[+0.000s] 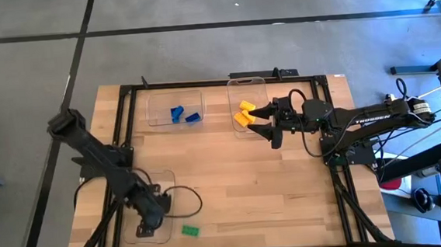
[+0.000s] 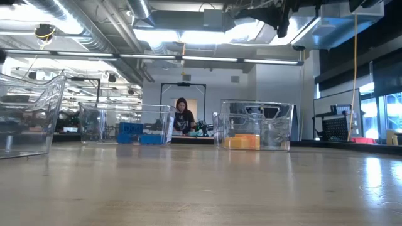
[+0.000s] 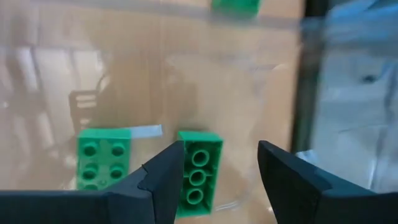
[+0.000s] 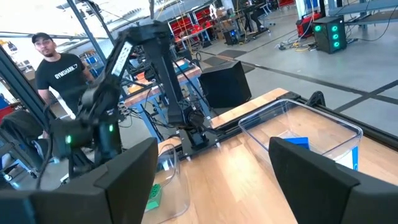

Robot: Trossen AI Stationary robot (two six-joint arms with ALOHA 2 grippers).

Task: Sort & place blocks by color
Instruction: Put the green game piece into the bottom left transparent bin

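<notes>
My left gripper (image 3: 217, 180) is open and hovers low inside the clear tray (image 1: 162, 178) at the table's near left. Two green blocks lie on that tray's floor. One (image 3: 199, 174) sits under the gap, close beside one finger, and the other (image 3: 102, 158) lies off to the side. A third green block (image 1: 190, 231) rests on the table just outside the tray. My right gripper (image 1: 271, 124) is open and raised beside the far tray holding yellow blocks (image 1: 245, 114). Blue blocks (image 1: 184, 115) lie in the other far tray.
Three clear trays stand on the wooden table, two along the far side (image 2: 125, 125) (image 2: 256, 125) and one at the near left (image 2: 25, 116). A black frame (image 1: 202, 83) borders the table. A person (image 2: 182, 116) stands in the room beyond. The middle of the table is bare wood.
</notes>
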